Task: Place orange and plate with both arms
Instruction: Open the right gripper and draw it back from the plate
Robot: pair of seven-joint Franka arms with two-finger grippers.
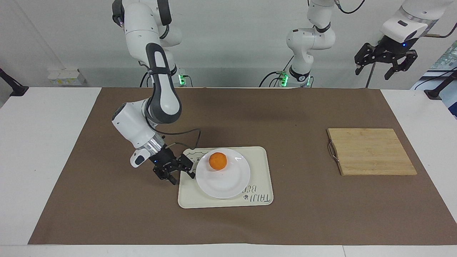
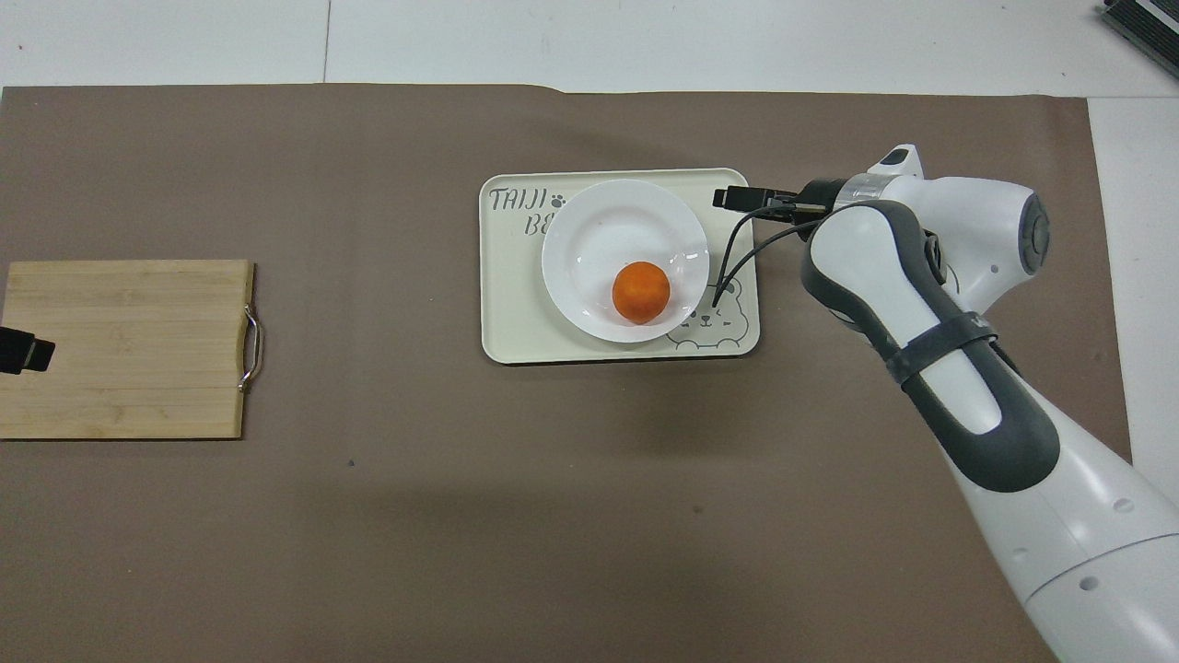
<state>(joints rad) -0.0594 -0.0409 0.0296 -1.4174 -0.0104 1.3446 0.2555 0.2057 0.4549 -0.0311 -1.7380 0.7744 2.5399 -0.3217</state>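
Observation:
The white plate (image 1: 223, 178) (image 2: 626, 230) lies on the cream bear tray (image 1: 257, 157) (image 2: 511, 313) in the middle of the table. The orange (image 1: 217, 160) (image 2: 641, 292) sits in the plate, at the side nearer to the robots. My right gripper (image 1: 183, 177) (image 2: 729, 197) is open and empty, low over the tray's edge toward the right arm's end, just clear of the plate's rim. My left gripper (image 1: 378, 69) is open and empty, raised high at the left arm's end. Only its tip (image 2: 20, 353) shows in the overhead view, over the cutting board.
A bamboo cutting board (image 1: 371, 151) (image 2: 124, 345) with a metal handle lies on the brown mat toward the left arm's end. The right arm's black cable (image 2: 728, 267) hangs over the tray's bear corner.

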